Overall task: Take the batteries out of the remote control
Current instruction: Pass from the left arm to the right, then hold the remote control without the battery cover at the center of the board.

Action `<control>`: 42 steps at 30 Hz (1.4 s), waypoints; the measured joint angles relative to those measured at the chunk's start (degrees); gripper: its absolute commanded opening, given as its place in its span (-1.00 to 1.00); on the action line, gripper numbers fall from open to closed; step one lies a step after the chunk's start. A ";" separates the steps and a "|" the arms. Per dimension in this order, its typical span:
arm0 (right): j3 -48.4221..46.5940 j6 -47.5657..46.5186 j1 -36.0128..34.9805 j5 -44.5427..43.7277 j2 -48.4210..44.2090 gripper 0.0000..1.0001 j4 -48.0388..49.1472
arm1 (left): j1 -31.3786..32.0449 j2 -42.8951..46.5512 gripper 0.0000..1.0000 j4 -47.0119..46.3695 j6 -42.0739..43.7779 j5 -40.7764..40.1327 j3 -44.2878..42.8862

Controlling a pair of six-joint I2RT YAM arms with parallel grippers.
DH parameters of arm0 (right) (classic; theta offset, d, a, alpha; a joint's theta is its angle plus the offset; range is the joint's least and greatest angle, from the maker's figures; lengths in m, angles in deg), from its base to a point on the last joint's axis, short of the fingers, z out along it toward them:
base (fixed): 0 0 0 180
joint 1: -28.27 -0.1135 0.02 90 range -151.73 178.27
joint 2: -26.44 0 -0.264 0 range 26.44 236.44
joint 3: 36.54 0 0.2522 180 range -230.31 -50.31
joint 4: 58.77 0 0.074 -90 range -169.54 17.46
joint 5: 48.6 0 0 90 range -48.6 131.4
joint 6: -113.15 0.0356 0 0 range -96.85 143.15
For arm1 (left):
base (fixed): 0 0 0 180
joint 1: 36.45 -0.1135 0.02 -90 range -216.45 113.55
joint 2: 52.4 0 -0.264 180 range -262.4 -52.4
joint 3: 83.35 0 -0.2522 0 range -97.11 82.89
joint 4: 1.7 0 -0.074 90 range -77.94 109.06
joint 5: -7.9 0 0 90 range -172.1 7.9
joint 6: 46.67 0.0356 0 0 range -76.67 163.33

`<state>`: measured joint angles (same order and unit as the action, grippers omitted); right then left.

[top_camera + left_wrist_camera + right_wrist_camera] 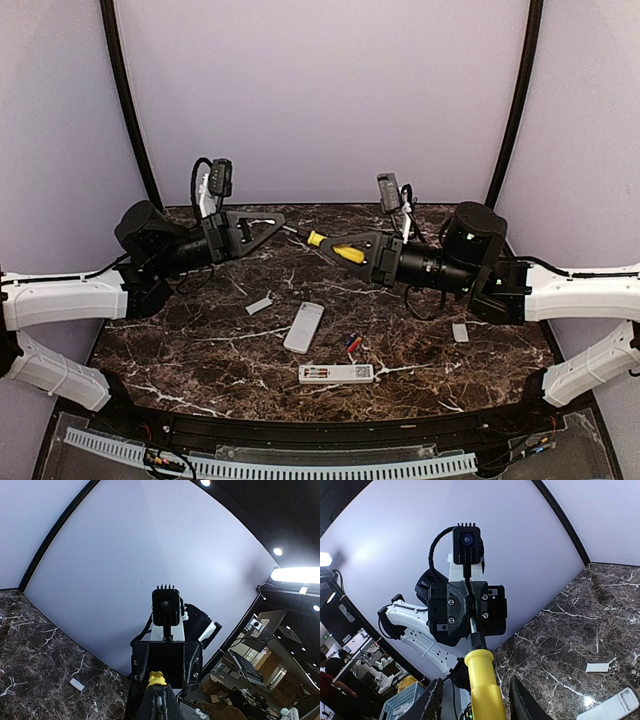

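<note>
On my overhead feed both arms meet above the desk (200, 350) and share the screwdriver (318, 240). My left pincer (281, 221) is pressed together on its thin dark shaft. My right pincer (338, 250) stands spread on either side of the yellow handle, and its wrist view shows a gap between one finger (434, 702) and the handle. The batteries (352, 344), red and blue, lie loose on the desk below the arms, just beside a tilted white remote (304, 327). A second remote (336, 374) lies crosswise nearer the bases. I see red in its open bay, but it is too small for me to identify. Two white covers (259, 305) lie well apart.
</note>
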<state>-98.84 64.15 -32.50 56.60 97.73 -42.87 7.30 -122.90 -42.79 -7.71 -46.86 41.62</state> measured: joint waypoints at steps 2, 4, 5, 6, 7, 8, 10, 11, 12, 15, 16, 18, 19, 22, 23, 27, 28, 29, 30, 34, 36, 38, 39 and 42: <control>0.00 0.07 0.00 0.00 0.00 -0.29 0.28 | 0.00 -0.28 -1.00 0.00 -0.20 -0.02 0.02; 0.00 0.11 0.00 -0.07 0.00 -0.39 0.33 | 0.02 -0.37 -1.00 -0.15 -0.44 0.00 0.07; 0.00 0.13 0.04 -0.15 0.00 -0.43 0.31 | 0.04 -0.37 -1.00 -0.35 -0.46 0.00 0.09; 0.00 -0.04 0.04 -0.22 0.00 -0.46 0.33 | 0.04 -0.37 -1.00 -0.44 -0.48 0.02 0.09; 0.00 0.13 0.04 -0.28 0.00 -0.49 0.33 | 0.04 -0.39 -1.00 -0.63 -0.52 0.04 0.09; 0.00 0.11 0.04 -0.39 0.00 -0.51 0.31 | 0.04 -0.39 -1.00 -0.79 -0.61 0.04 0.09; 0.00 0.09 0.04 -0.50 0.00 -0.55 0.28 | 0.04 -0.39 -1.00 -0.85 -0.63 0.07 0.11; 0.00 0.00 0.04 -0.66 0.00 -0.57 0.28 | 0.04 -0.39 -1.00 -0.87 -0.63 0.04 0.17; 0.00 0.07 0.04 -0.72 0.00 -0.59 0.28 | 0.04 -0.39 -1.00 -0.92 -0.61 0.04 0.26; 0.00 0.04 0.04 -1.07 0.00 -0.63 0.24 | 0.11 -0.39 -1.00 -1.14 -0.61 0.02 0.59; 0.00 0.07 0.04 -1.07 0.00 -0.66 0.28 | 0.11 -0.39 -1.00 -1.16 -0.61 0.00 0.70; 0.00 0.04 0.04 -1.07 0.00 -0.71 0.33 | 0.11 -0.39 -1.00 -1.29 -0.63 -0.09 0.94; 0.00 -0.02 0.04 -1.05 0.00 -0.78 0.33 | 0.11 -0.39 -1.00 -1.27 -0.66 -0.11 0.96; 0.00 0.07 0.04 -0.96 -0.02 -0.92 0.55 | 0.11 -0.39 -1.00 -1.33 -0.76 -0.11 0.96; 0.00 0.00 0.04 -0.94 -0.02 -0.97 0.55 | 0.11 -0.39 -0.95 -1.38 -0.76 -0.13 0.96; 0.00 0.00 0.04 -1.38 -0.02 -1.00 0.20 | 0.11 -0.39 -0.06 -0.96 -0.31 -0.42 0.96; -0.02 -0.02 0.04 -1.77 -0.04 -1.00 -0.28 | 0.11 -0.39 0.07 -0.44 -0.17 -0.57 0.96; -0.02 -0.07 0.04 -2.23 -0.04 -1.00 -0.92 | 0.13 -0.39 0.24 0.17 0.11 -0.74 0.96; -0.07 -0.17 0.04 -2.75 -0.13 -1.00 -1.88 | 0.15 -0.35 0.29 0.98 0.46 -1.05 0.96; -0.52 -1.11 0.07 -5.90 -1.60 -1.00 -8.04 | 0.20 1.20 0.36 7.91 2.86 -2.89 0.96; -1.16 -1.70 0.09 -8.20 -3.30 -1.00 -13.51 | 0.31 2.34 0.36 11.72 4.44 -3.78 1.01; -1.79 -2.08 0.09 -10.43 -5.27 -1.00 -18.93 | 0.57 4.28 0.35 17.25 6.88 -5.33 1.38; -1.97 -2.19 0.09 -11.23 -6.34 -1.00 -21.62 | 0.85 5.44 0.36 20.22 8.15 -6.05 1.77; -2.23 -2.12 0.09 -13.33 -9.05 -1.00 -29.99 | 1.75 8.68 0.35 28.17 11.78 -7.96 4.46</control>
<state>-101.07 62.03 -32.42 43.26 88.68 -72.85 9.05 -114.22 -14.62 4.07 -54.81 46.07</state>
